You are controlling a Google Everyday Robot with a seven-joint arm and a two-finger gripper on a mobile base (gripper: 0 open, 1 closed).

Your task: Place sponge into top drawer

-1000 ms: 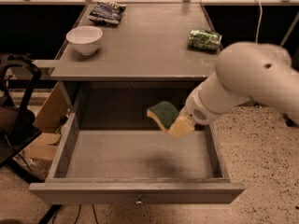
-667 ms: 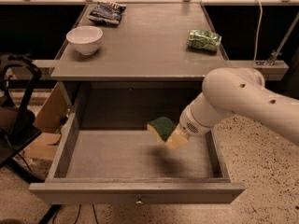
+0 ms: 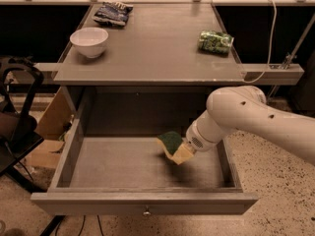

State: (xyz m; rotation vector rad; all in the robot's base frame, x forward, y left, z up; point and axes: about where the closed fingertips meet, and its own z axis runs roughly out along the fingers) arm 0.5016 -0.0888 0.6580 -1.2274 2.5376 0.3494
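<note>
Grey table bearing a white bowl, a snack bag and a green can. Beneath it the top drawer stands pulled open. Inside it, toward the right, the gripper clasps the tilted sponge just above the floor.

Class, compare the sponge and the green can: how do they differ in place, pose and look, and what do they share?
Place: the sponge is at the gripper, inside the open drawer; the can is on the table top. Pose: the sponge is tilted; the can lies on its side. Look: the sponge is green over yellow; the can is green all over. Both are small and green.
</note>
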